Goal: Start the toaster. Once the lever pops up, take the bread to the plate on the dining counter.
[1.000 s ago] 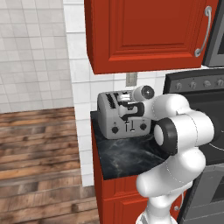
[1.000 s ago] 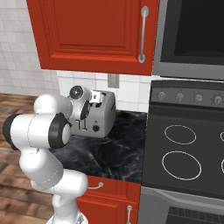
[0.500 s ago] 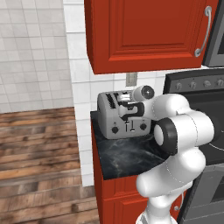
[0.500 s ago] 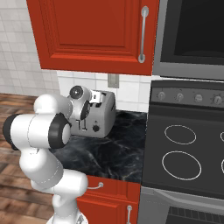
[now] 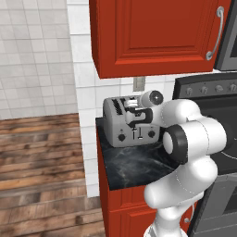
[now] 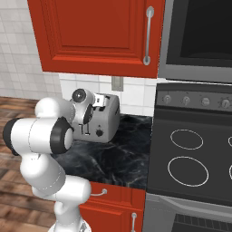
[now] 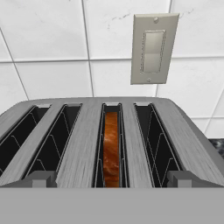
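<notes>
Toaster (image 7: 87, 131) brushed silver-grey, slots black; bread (image 7: 111, 148) ahead of fingertips — mottled orange-brown; wall tiles (image 7: 52, 35) white — switch plate (image 7: 153, 48) beige.

Toaster (image 7: 87, 131): brushed silver-grey metal, fine grain, matt sheen; black slot interiors. Bread (image 7: 111, 148): rough, browned crust. Countertop (image 5: 134, 162): glossy black marble-look, white veins. Cabinets (image 5: 152, 37): smooth red lacquer, metal handle at 3 o'clock. Wall tiles (image 7: 52, 30): glossy white. Floor (image 5: 41, 152): wood planks.
</notes>
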